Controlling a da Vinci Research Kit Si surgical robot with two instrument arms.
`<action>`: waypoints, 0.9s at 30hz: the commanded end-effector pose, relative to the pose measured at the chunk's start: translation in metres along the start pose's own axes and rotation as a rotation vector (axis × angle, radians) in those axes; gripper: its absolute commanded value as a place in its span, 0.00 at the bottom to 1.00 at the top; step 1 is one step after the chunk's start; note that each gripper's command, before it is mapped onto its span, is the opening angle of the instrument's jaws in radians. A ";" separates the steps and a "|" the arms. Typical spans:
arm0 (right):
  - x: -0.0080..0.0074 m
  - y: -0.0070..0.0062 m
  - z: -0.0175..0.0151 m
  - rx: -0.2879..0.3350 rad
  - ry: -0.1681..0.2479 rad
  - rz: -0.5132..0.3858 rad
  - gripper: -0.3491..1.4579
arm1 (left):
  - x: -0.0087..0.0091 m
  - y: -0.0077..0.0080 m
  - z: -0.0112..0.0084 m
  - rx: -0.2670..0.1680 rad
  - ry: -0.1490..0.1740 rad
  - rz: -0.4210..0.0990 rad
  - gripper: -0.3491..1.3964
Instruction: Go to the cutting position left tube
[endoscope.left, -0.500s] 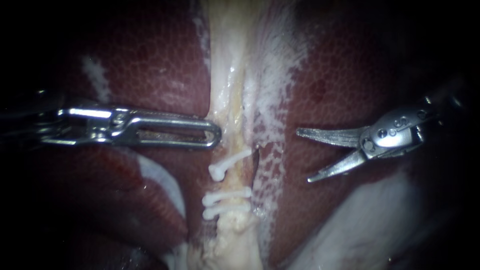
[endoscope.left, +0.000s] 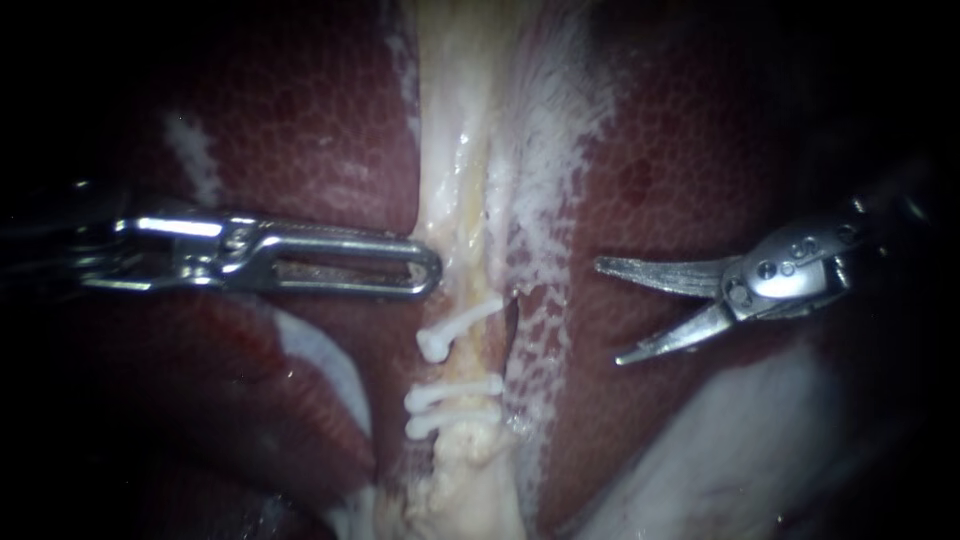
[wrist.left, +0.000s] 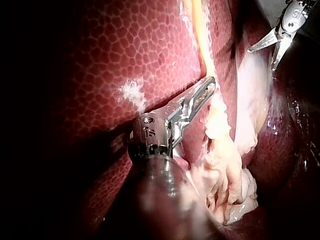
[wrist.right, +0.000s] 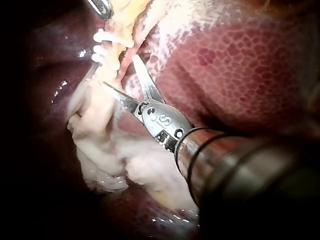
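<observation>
My left instrument (endoscope.left: 430, 270): slotted steel jaws lie together, tip gripping tissue at the left edge of the pale cream tube (endoscope.left: 458, 180). Three white plastic clips (endoscope.left: 452, 393) cross that tube just below the tip, one tilted and two close together further down. My right instrument (endoscope.left: 610, 312): curved blades gaping, nothing between them. It sits over the mottled dark red liver (endoscope.left: 680, 150), right of the tube and clear of it, level with the tilted clip.
</observation>
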 end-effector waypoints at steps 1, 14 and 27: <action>-0.0003 -0.0002 0.0003 0.016 -0.014 0.012 0.97 | -0.0001 -0.0001 -0.0002 0.002 0.001 0.000 0.00; -0.0036 -0.0031 0.0054 0.132 -0.071 0.097 0.97 | -0.0018 -0.0014 -0.0032 0.010 -0.001 -0.011 0.00; -0.0041 -0.0029 0.0084 0.187 -0.103 0.143 0.96 | -0.0042 -0.0032 -0.0070 0.014 -0.042 -0.031 0.00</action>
